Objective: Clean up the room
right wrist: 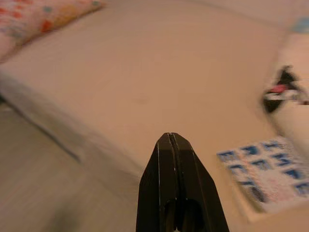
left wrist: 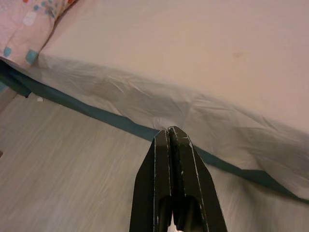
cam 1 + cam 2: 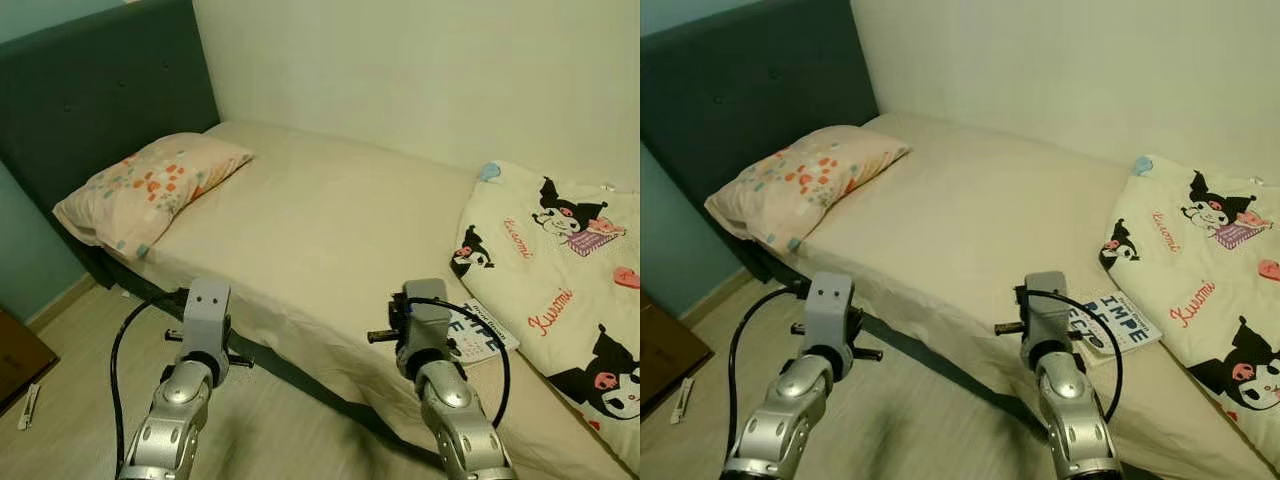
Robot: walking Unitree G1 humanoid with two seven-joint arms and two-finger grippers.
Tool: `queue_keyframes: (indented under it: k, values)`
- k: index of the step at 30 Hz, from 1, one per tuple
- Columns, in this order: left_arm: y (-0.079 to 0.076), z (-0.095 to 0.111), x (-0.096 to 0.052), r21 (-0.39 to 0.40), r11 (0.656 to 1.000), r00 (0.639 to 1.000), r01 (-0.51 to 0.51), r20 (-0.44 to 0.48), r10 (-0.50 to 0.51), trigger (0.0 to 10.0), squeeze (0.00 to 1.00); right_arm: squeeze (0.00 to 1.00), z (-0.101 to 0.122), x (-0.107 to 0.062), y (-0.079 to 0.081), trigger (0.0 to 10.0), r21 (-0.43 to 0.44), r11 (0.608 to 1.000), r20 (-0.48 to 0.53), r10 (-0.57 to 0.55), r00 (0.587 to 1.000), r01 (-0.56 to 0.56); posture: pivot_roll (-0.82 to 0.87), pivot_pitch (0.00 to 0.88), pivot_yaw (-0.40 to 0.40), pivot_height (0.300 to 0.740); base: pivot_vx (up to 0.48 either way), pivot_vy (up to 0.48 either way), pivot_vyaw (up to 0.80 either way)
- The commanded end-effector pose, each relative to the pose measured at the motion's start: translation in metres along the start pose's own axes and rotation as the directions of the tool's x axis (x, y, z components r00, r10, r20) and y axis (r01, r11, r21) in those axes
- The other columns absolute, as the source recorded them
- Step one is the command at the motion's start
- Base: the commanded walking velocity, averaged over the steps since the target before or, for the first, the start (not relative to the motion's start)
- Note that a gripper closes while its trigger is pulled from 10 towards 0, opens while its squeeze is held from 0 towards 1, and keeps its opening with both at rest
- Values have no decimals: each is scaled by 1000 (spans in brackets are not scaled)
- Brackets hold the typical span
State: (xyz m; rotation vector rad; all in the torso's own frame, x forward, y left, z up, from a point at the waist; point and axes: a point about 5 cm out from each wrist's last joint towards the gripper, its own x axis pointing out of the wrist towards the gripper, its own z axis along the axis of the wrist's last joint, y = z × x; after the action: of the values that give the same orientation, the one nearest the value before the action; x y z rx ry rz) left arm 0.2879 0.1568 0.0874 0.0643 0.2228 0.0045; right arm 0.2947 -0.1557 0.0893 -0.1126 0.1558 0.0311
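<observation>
At near bed [image 3: 330, 230] edge, you hold both arms low, approach step. Left claw [image 2: 172, 137] pressed together, empty; right claw [image 1: 170, 140] likewise, near book [image 3: 1118, 320] beside blanket [image 3: 570, 270]. Next: spread right claw, reach book.

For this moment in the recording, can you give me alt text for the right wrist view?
The right claw, fingers pressed shut and holding nothing, points out over a bed with a plain cream sheet. A book with blue block letters lies on the sheet near the claw, beside a cartoon-print blanket; a floral pillow sits at the far end. The picture is motion-blurred.
</observation>
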Motion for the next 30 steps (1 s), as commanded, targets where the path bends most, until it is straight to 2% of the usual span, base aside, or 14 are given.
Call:
queue_keyframes:
  k: [1, 9, 21, 30]
  values:
    - [6, -10, -3, -15, 1000, 999, -20, -28, 19, 10000, 0, 0, -6, -3, 1, 10000, -12, 1000, -14, -9, 1000, 9, -110, 79, 56, 740, 0, 0, 0]
    - [5, -11, -5, -10, 1000, 999, -23, -32, 22, 10000, 0, 0, -7, -4, -3, 10000, -11, 1000, -21, -23, 1000, 23, -113, 81, 45, 740, 0, 0, 0]
    - [0, -6, -5, -31, 999, 1000, 10, 14, -10, 10000, 0, 0, -9, -4, -6, 10000, -29, 998, -31, -54, 998, 53, -116, 83, 42, 740, 0, 0, 0]
    - [0, -2, -4, -40, 999, 999, 16, 32, -15, 10000, 0, 0, -9, -3, -1, 10000, -16, 999, -31, -34, 999, 33, -109, 77, 40, 740, 320, 0, 0]
